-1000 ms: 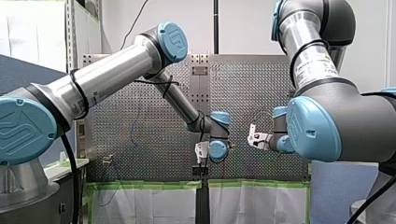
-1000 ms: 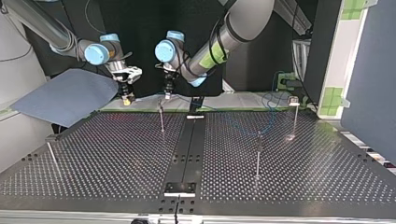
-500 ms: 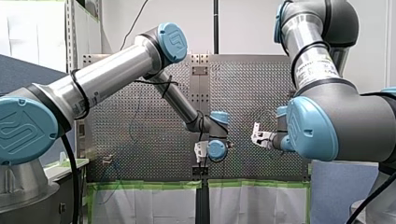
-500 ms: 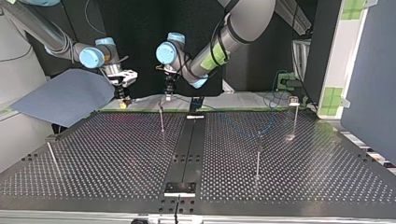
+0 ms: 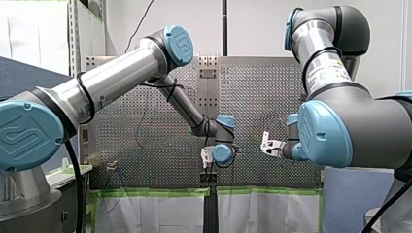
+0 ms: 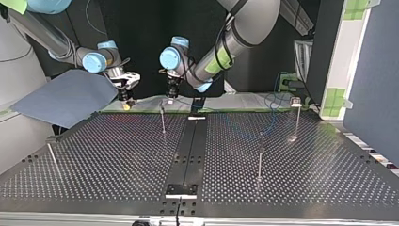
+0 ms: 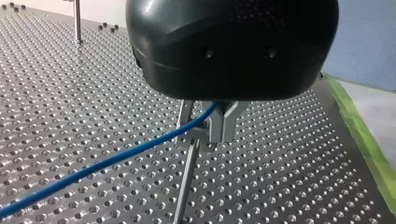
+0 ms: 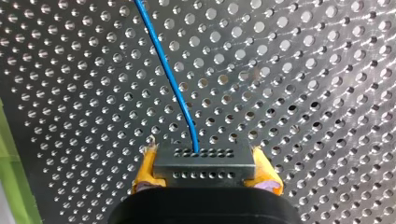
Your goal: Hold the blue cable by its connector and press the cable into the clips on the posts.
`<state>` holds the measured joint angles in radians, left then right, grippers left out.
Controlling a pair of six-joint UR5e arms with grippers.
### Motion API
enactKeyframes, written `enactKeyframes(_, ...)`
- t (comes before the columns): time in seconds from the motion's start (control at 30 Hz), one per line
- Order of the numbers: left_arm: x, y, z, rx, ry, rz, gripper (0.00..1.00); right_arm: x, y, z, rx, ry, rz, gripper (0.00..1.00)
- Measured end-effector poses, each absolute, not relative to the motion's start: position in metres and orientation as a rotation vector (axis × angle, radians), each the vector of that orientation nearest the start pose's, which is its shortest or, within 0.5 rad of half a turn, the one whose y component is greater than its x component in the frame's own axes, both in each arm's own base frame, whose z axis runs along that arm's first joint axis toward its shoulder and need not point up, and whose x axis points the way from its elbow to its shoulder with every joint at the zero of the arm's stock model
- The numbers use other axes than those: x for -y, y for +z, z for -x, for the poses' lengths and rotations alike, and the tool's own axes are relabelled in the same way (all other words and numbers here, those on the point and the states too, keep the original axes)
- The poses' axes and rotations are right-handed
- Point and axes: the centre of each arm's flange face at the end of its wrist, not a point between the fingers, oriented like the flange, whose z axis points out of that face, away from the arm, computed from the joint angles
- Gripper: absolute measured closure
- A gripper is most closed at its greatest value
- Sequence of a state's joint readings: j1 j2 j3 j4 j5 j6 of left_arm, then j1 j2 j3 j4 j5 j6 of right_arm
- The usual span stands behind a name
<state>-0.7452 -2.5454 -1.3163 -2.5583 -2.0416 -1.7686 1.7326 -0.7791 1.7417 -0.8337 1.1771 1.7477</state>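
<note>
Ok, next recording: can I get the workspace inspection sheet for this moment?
Surface: perforated metal table, flat.
Job's things: four thin upright metal posts; grey rectangular connector with thin blue cable leaving it.
Clutter: nothing seen.
Grippers: my right gripper, yellow pads, shut on the connector; my left gripper just above a post, grip unreadable.
Cables: blue cable runs out from under my left gripper; clipped or not, cannot tell.
Surroundings: blue-grey sheet beside the table; green tape along its edge.

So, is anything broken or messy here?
Nothing stands out. The blue cable runs smooth, without kinks, from the connector, which sits straight between the right gripper's yellow pads, and reaches the left gripper right above a post. I see nothing spilled or broken.
</note>
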Motion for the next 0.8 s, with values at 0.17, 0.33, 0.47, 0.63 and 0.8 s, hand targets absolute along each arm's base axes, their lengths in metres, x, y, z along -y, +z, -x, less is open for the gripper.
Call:
enactKeyframes(0.17,0.556,0.039,-0.479,-1.689,-0.317,-0.116,1.00,0.573,0.032,-0.268,1.170,1.671,-1.649,1.00)
enactKeyframes(0.33,0.556,0.045,-0.487,-1.692,-0.311,-0.116,1.00,0.576,0.034,-0.269,1.164,1.675,-1.647,1.00)
enactKeyframes(0.47,0.554,0.042,-0.491,-1.700,-0.303,-0.118,1.00,0.578,0.035,-0.270,1.160,1.676,-1.646,1.00)
enactKeyframes(0.63,0.554,0.029,-0.498,-1.718,-0.291,-0.129,1.00,0.579,0.037,-0.271,1.155,1.674,-1.648,1.00)
enactKeyframes(0.8,0.552,0.031,-0.507,-1.715,-0.285,-0.126,1.00,0.580,0.037,-0.271,1.152,1.675,-1.647,1.00)
